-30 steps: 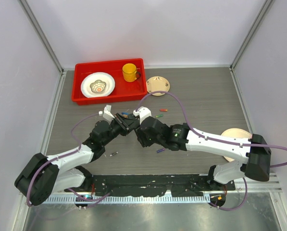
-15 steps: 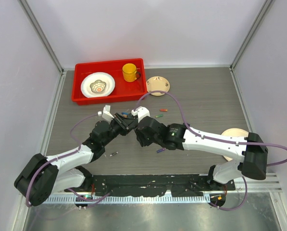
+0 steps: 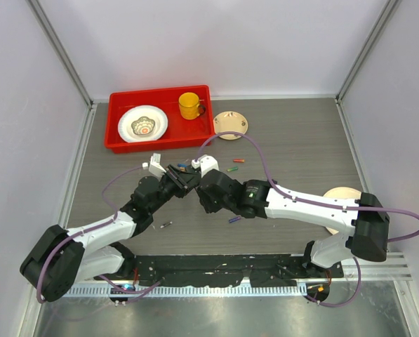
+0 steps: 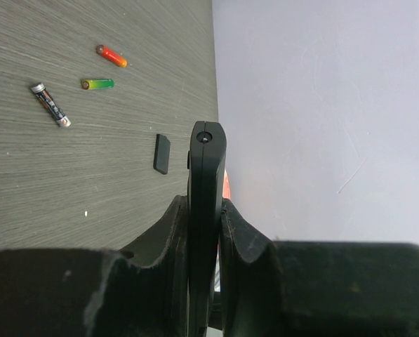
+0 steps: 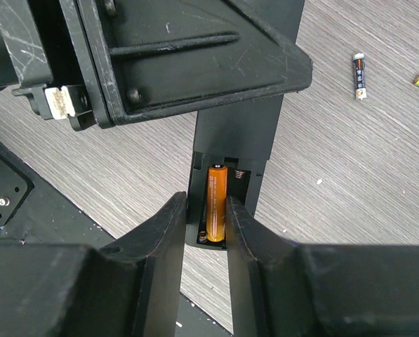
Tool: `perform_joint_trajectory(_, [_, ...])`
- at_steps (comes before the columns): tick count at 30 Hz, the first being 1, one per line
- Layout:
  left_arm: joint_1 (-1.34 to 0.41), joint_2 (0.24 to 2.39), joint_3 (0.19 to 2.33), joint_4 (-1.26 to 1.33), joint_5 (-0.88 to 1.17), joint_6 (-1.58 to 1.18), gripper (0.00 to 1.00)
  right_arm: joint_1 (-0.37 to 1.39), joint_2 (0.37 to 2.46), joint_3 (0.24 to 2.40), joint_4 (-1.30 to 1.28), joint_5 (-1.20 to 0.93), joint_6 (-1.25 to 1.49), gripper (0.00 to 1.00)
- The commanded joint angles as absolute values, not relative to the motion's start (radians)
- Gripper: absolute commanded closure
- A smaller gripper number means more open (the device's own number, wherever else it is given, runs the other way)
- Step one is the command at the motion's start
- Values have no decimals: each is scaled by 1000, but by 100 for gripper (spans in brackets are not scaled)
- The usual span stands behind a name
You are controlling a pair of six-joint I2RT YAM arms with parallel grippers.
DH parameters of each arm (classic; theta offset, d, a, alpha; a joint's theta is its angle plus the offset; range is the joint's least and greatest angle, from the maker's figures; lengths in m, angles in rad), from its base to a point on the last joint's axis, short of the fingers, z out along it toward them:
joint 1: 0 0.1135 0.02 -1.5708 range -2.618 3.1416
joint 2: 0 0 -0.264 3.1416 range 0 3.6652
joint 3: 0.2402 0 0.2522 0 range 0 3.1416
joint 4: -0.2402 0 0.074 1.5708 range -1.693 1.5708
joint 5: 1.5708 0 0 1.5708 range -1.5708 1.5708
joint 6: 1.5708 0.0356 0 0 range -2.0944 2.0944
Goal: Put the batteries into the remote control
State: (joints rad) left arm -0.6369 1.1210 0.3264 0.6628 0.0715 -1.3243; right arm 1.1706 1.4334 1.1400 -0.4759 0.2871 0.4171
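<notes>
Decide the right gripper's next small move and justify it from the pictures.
Probably press the orange battery gently down until it seats. It lies in the open compartment of the remote control, between the fingers of the right gripper. Whether it is fully seated is unclear. The left gripper holds the remote clamped.
</notes>
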Motion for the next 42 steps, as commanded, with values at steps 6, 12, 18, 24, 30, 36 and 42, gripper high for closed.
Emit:
perform_joint_trajectory(6, [-646,1092,345,759,60,-1342,100,1187,1427,1173,-466,299,440,57])
perform_joint_trajectory(12, [-646,1094,344,764,60,-1342,100,1186,1416,1172,-465,308,440,60])
perform_joint_trajectory(18, [-646,1092,341,764,63,-1339,100,1187,1402,1172,-471,321,440,56])
perform_joint_trajectory(24, [-646,1083,318,798,72,-1339,100,1184,1361,1161,-465,301,434,58])
perform_joint_trajectory(30, [-646,1081,299,839,84,-1345,100,1169,1330,1131,-433,245,445,75])
perform_joint_trajectory(36, [-646,1089,288,871,106,-1344,100,1151,1302,1106,-410,218,463,68])
perform_joint_trajectory(42, [-644,1085,252,936,110,-1342,100,1097,1252,1065,-374,137,492,68])
